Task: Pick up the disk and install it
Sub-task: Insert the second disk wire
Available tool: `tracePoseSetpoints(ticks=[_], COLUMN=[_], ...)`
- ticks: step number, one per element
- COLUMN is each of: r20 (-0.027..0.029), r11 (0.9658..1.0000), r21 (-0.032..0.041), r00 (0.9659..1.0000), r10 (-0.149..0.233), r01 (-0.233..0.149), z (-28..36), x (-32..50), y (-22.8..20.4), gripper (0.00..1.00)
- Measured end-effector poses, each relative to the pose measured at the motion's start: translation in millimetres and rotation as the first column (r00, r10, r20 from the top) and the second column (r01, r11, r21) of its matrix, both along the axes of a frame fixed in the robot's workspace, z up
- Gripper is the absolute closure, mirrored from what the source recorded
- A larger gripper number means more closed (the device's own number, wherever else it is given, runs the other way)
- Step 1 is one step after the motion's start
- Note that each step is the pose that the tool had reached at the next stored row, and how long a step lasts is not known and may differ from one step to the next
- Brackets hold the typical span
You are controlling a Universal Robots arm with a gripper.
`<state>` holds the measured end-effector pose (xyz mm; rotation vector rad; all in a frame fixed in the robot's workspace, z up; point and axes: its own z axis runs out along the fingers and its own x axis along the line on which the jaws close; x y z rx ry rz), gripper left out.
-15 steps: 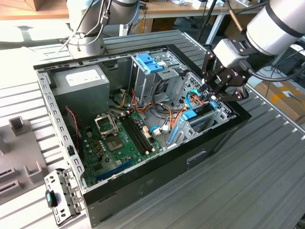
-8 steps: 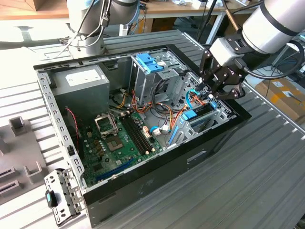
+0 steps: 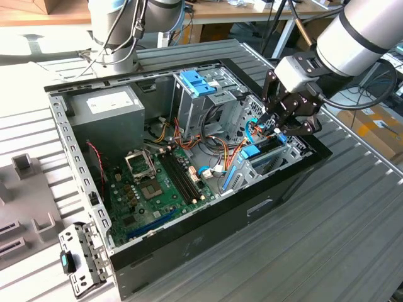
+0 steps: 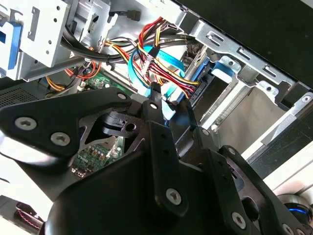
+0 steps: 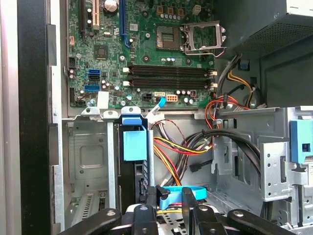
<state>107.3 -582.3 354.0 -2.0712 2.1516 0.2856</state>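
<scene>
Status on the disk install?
Done: unclear. A blue-tabbed carrier stands in the bay, but I can't tell if it holds the disk. In hand: can't be told; the end effector hangs over that bay. Left: seating can't be confirmed.

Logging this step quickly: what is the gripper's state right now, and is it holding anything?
Gripper: over the drive bay of the computer case; whether it is open, shut or holding anything cannot be told.

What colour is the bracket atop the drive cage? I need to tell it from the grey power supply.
Bright blue; the bracket shows best in the exterior view.
</scene>
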Motion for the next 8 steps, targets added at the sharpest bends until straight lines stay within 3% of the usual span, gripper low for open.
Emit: tracePoseSetpoints(ticks=[2,5,8], r20=[0.0,0.0,0.0], r11=[1.0,1.0,1.0], r21=[0.0001,0.0,0.0], r00=[1.0,1.0,1.0], r10=[0.0,0.0,0.0], r01=[0.0,0.0,0.0], z=[0.0,-0.1,-0.1], x=[0.0,0.0,0.0], y=[0.0,0.0,0.0], gripper=[0.66,0.84,0.84])
